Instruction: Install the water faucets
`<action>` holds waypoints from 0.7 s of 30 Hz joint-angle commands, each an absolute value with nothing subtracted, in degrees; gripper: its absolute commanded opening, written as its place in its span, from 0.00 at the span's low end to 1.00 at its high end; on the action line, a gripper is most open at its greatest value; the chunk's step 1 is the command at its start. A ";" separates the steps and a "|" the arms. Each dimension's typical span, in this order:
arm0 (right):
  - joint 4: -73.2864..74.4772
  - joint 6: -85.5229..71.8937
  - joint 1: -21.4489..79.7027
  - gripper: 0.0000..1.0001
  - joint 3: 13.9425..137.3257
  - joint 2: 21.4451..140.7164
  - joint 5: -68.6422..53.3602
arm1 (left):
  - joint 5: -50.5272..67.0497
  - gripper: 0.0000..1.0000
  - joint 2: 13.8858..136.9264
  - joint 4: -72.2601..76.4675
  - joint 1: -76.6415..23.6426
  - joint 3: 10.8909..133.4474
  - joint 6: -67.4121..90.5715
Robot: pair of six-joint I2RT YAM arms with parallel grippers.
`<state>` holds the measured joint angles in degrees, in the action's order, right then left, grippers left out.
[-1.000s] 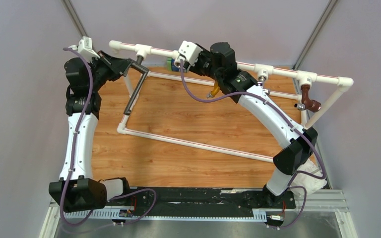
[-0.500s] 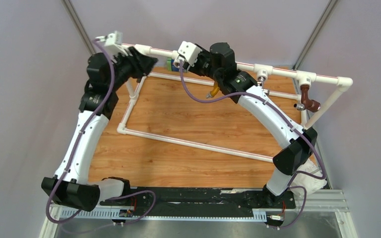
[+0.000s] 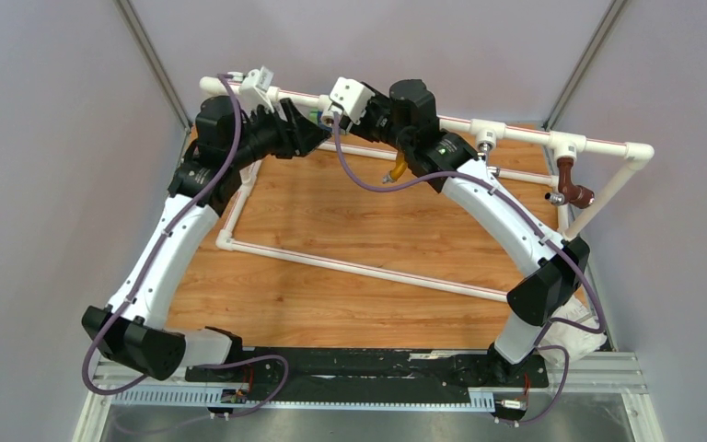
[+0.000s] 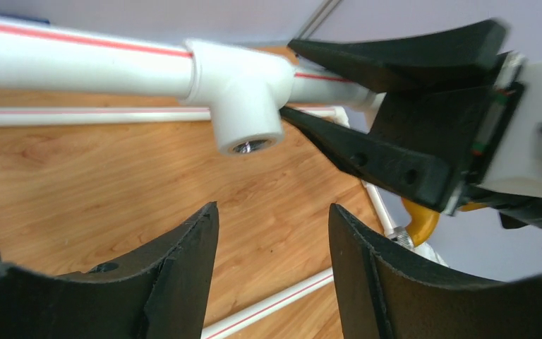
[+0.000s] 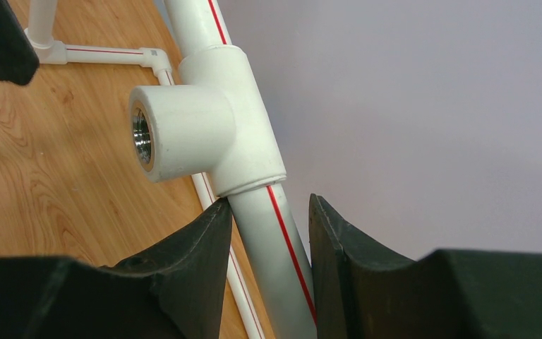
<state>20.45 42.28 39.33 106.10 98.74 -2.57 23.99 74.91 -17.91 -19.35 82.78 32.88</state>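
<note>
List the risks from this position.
The open left pincer sits close to the right pincer, so advancing toward the tee socket could knock them together. The right pincer clamps the white pipe right beside that tee, and a bump there may slip its grip.

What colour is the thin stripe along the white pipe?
Red; the stripe on the pipe shows best in the right wrist view.
</note>
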 commanded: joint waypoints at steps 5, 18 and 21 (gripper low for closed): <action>25.14 34.28 43.24 0.00 102.30 101.95 -14.85 | 19.87 0.67 69.09 -22.94 -19.25 94.82 29.36; 25.05 34.37 43.24 0.00 101.87 101.25 -14.85 | 12.91 0.77 64.78 -32.08 -9.95 99.86 25.40; 24.87 34.45 43.24 0.00 101.78 101.16 -14.85 | 16.69 0.77 64.07 -30.94 -2.58 97.30 27.68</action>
<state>20.21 42.28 39.33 105.65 98.41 -2.59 13.67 64.86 -29.63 -9.74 99.92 26.46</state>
